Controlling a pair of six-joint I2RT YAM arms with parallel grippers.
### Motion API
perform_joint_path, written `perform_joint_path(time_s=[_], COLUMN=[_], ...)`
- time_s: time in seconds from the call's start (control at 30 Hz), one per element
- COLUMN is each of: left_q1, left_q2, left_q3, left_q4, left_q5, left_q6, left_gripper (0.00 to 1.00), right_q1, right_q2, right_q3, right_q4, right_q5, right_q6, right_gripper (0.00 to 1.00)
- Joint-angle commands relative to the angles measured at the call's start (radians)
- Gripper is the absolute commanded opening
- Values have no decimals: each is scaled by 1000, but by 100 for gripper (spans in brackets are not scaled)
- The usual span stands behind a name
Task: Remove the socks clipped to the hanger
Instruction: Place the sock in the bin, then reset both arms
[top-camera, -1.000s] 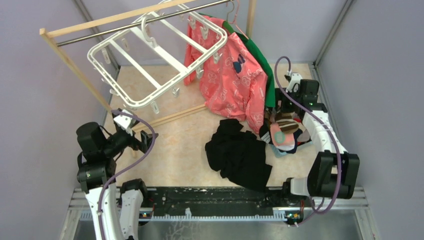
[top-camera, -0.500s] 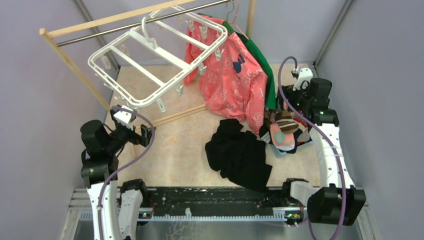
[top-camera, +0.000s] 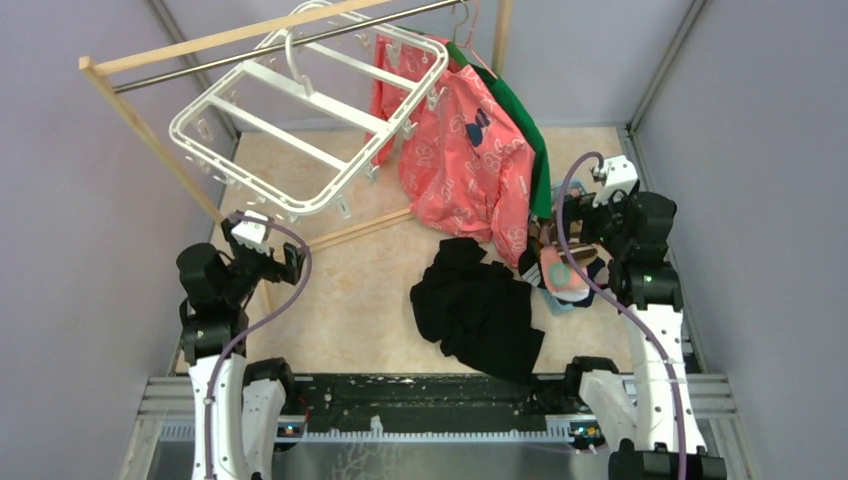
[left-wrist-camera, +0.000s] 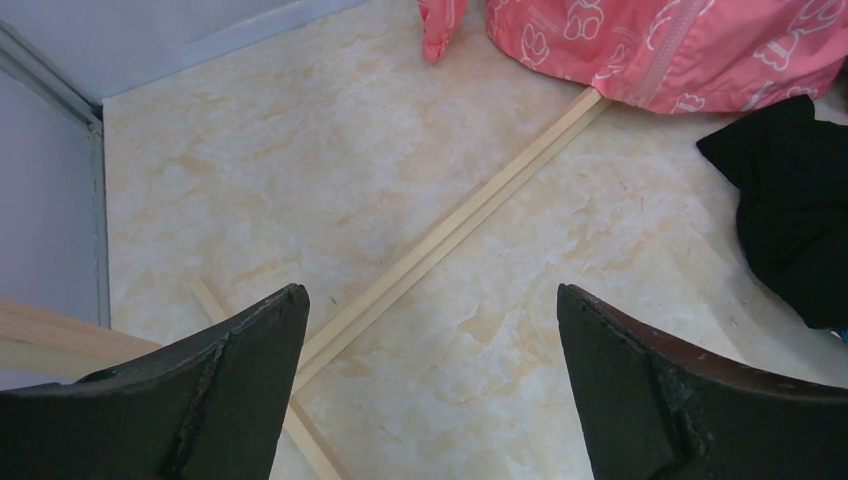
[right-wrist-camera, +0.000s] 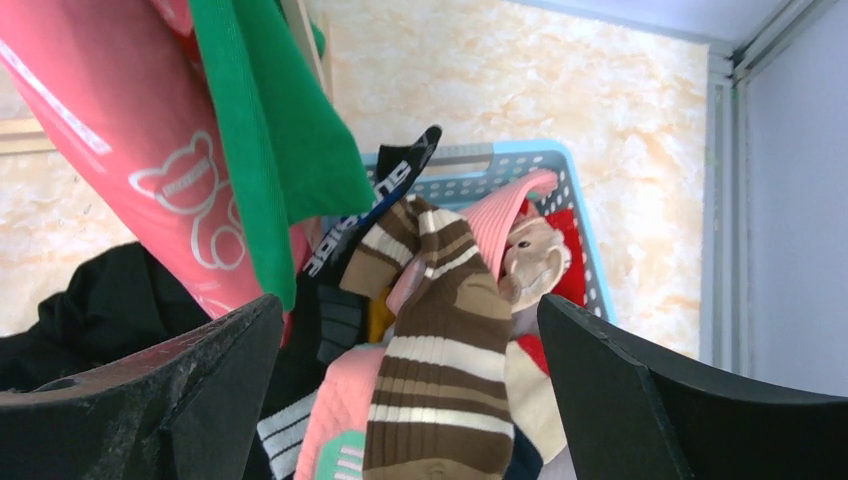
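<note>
Since socks (right-wrist-camera: 440, 380) lie heaped in blue basket (right-wrist-camera: 520, 160) on my right, and hanger (top-camera: 320, 93) on rail shows no sock on any clip I can make out, I judge step in hand as getting right gripper (right-wrist-camera: 408, 305) clear of basket. I'd lift straight up, avoiding striped cuff and pink shirt (top-camera: 465, 150) alongside. Right jaws wide apart, empty, above pile, touching nothing. Left gripper (left-wrist-camera: 430, 295) jaws wide too, empty, over bare surface (left-wrist-camera: 400, 150).

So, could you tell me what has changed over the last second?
The right gripper drew back from the socks, jaws open and empty. The left gripper shifted slightly, open too. The hanger swayed a little. Socks, shirt and black cloth stayed put.
</note>
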Motion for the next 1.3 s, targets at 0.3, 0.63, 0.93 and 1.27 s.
perform_joint_path(time_s=[0.3,0.63,0.93,1.27], left_q1=[-4,16,17,17], left_q2=[-18,-19,37,48], left_q3=[-112,-119,-92,-97], left_q4=[280,395,438,355], left_q5=[84,120,163,179], left_q6=[-28,-64,-200,-133], left_gripper=[99,99,99,99], right_q1=[-3,-3,-24,-45], right_q2=[-80,-105,-151,-156], right_q3=[-135,-100,-116,-121], right_q4=[148,90,56,57], right_q5=[-116,-95,-85,-51], right_q6=[42,16,-25,-28], right_gripper=[99,98,98,98])
